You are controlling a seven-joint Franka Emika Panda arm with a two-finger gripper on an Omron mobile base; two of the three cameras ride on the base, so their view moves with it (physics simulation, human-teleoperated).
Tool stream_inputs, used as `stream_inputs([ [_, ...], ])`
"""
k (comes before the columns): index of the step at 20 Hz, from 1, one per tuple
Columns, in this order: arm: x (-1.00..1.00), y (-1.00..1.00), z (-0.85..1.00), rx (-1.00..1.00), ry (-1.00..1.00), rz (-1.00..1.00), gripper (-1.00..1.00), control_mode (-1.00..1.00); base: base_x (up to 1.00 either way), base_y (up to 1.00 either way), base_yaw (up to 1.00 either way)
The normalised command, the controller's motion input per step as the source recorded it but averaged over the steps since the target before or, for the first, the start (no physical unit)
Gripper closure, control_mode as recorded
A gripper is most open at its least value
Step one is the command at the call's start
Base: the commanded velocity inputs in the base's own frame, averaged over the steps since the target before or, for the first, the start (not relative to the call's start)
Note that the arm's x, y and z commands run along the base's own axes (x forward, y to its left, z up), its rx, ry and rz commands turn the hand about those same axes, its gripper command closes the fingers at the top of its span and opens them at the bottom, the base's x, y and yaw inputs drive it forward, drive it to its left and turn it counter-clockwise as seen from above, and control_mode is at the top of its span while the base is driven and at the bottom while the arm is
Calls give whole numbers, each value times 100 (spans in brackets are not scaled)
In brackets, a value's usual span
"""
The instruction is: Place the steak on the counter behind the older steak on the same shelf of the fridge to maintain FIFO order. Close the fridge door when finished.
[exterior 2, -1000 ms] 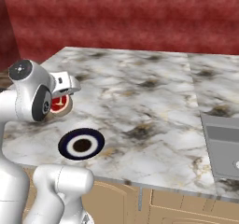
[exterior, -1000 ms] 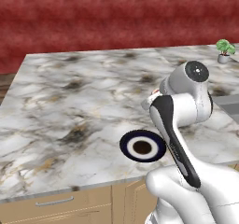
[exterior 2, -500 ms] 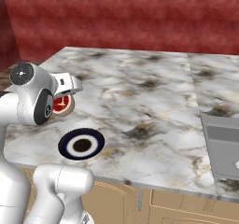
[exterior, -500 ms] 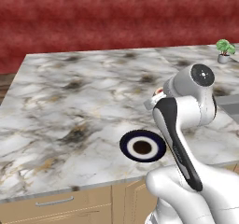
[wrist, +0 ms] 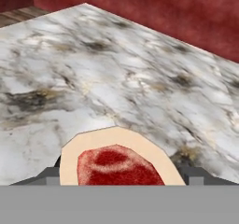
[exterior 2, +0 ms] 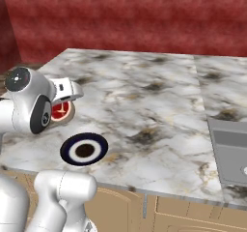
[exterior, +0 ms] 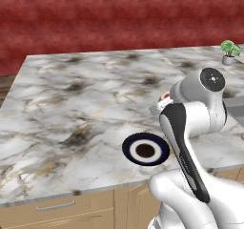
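Pick-up step: gripper [wrist: 120, 178] is hanging right over the steak [wrist: 116, 164], which is held in the gripper, lifted off the counter [exterior: 71, 104]. Finger tips are flanking the steak's sides and clamping it; can't tell how wide they're standing. Judging next: drive to the fridge.

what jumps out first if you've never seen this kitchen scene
The red-topped steak with its cream fat rim sits right below the hand camera. On the veined marble counter, near its front edge, lies a dark-blue-rimmed plate. The white arm bends over that area, its end effector partly in sight.
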Motion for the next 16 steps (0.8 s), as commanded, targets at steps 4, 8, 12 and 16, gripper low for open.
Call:
stream_inputs([
  [4, -16, 2, 2, 0, 0, 0, 100, 100, -59, 1, 0],
  [8, 0, 0, 0, 0, 0, 0, 100, 100, -77, 10, 0],
  [12, 0, 0, 0, 0, 0, 0, 100, 100, -78, 23, -1],
  [16, 0, 0, 0, 0, 0, 0, 100, 100, -75, 50, 2],
])
